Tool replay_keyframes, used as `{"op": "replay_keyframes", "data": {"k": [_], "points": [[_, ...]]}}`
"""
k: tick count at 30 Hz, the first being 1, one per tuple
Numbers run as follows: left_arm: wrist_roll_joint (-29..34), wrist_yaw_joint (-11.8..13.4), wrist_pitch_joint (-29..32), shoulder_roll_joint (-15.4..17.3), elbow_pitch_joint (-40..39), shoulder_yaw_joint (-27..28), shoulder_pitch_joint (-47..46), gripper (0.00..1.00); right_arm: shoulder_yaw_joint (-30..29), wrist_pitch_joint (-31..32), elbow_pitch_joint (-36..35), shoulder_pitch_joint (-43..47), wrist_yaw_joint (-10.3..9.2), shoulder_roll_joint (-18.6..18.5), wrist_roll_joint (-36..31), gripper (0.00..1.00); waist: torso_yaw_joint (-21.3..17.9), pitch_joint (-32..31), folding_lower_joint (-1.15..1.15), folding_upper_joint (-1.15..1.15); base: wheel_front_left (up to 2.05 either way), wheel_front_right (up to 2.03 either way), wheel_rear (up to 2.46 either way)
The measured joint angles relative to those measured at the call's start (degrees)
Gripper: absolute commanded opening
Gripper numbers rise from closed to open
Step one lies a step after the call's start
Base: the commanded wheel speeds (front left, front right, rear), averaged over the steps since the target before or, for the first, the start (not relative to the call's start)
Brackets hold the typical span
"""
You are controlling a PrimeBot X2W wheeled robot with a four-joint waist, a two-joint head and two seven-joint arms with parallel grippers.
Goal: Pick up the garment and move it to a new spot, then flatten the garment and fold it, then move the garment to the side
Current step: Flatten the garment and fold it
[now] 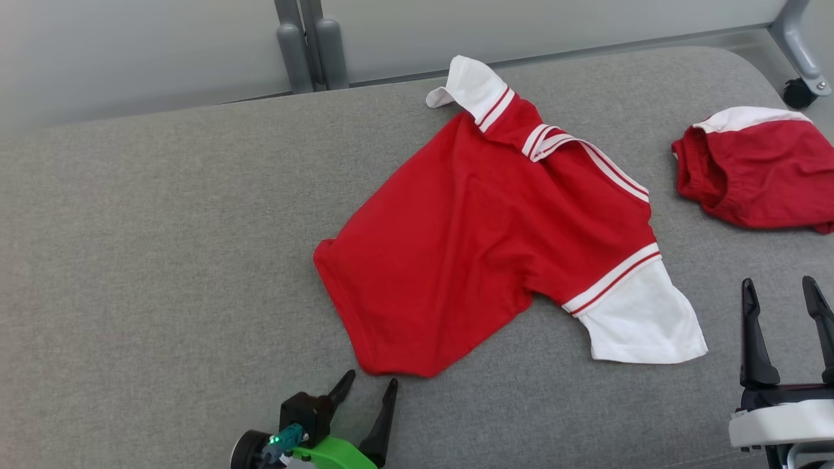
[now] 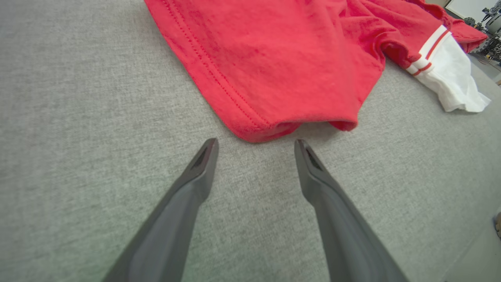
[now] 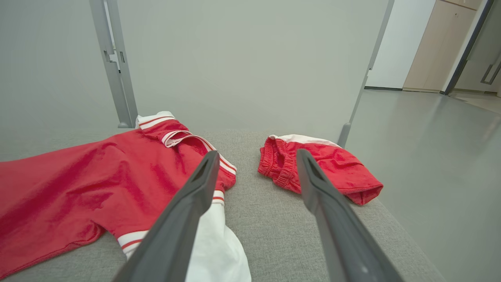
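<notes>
The garment (image 1: 482,221) is a red shirt with white sleeves and striped trim, spread out and slightly folded on the grey cushion (image 1: 150,247). Its hem corner (image 2: 266,125) lies just ahead of my left gripper (image 2: 256,145), which is open with nothing between its fingers. From the head view the left gripper (image 1: 370,383) sits just below the shirt's bottom hem. My right gripper (image 1: 782,290) stands open to the right of the white sleeve (image 1: 642,322), touching nothing. In the right wrist view the right gripper (image 3: 256,156) points at the gap between the shirt (image 3: 78,184) and the second red garment.
A second red garment with a white band (image 1: 759,172) lies bunched at the cushion's right end, also seen as red shorts (image 3: 325,168). Grey frame posts (image 1: 306,45) and a panel stand behind the cushion. A caster wheel (image 1: 798,91) sits at the far right.
</notes>
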Motion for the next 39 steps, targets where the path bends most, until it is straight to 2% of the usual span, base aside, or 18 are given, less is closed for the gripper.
{"op": "replay_keyframes", "data": {"k": [5, 10, 15, 21, 22, 23, 24, 25, 27, 35, 39], "points": [[-1.77, -0.11, -0.03, -0.01, 1.08, -1.03, -2.55, 1.00, -0.15, -0.01, 0.02, -0.34, 0.00, -0.11, 0.03, 1.00, -1.66, 1.05, 0.00, 0.00, 0.00, 0.00, 0.00], [-2.37, 0.14, 0.00, 0.00, -2.30, 0.15, -2.78, 1.00, -0.51, -0.01, 0.14, -0.36, 0.00, -0.07, 0.09, 1.00, -2.81, 1.56, 0.00, 0.00, 0.00, 0.00, 0.00], [-1.60, -0.56, 0.00, -0.01, -5.17, -0.40, -2.38, 1.00, -0.97, 0.00, 0.43, -0.35, 0.00, 0.26, 0.54, 1.00, -2.78, 1.28, 0.00, 0.00, 0.00, 0.00, 0.00], [-0.43, -1.60, 0.00, 0.00, -4.20, -2.26, -2.72, 1.00, -0.98, 0.00, 0.86, -0.82, 0.00, 0.67, 1.13, 1.00, -2.59, 1.15, 0.00, 0.00, 0.00, 0.00, 0.00], [-0.43, -1.71, 0.00, -0.01, -4.09, -2.47, -2.85, 0.94, -0.97, 0.00, 0.88, -0.95, 0.00, 0.68, 1.16, 1.00, -2.59, 1.18, 0.00, 0.00, 0.00, 0.00, 0.00], [-0.46, -1.78, 0.01, -0.01, -3.86, -2.77, -3.07, 0.78, -1.01, 0.00, 0.92, -1.09, 0.00, 0.70, 1.27, 1.00, -2.57, 1.20, 0.00, 0.00, 0.00, 0.00, 0.00], [-0.55, -1.98, 0.00, 0.00, -3.56, -3.09, -3.35, 0.56, -1.10, -0.01, 0.98, -1.12, 0.00, 0.70, 1.40, 1.00, -2.55, 1.17, 0.00, 0.00, 0.00, 0.00, 0.00], [-0.68, -2.12, 0.00, 0.00, -3.34, -3.32, -3.58, 0.40, -1.29, 0.00, 1.05, -1.12, 0.00, 0.74, 1.57, 1.00, -2.52, 1.15, 0.00, 0.00, 0.00, 0.00, 0.00], [-1.49, -2.21, 0.00, -0.02, -3.09, -3.50, -3.80, 0.00, -1.67, -0.01, 1.10, -1.12, 0.00, 0.77, 1.62, 1.00, -2.43, 1.11, 0.00, 0.00, 0.00, 0.00, 0.00], [-0.30, -2.46, 0.00, 0.29, -2.15, -3.49, -3.89, 0.00, -2.41, -0.01, 1.33, -0.42, 0.00, 1.63, 1.74, 1.00, -1.22, 0.69, 0.00, 0.00, 0.00, 0.00, 0.00], [-2.37, -2.53, 0.29, 3.24, -3.27, -7.55, -2.48, 0.00, -2.99, -0.01, 1.42, 0.32, 0.00, 1.90, 1.90, 1.00, -0.12, 0.21, 0.00, 0.00, 0.00, 0.00, 0.00]]}}
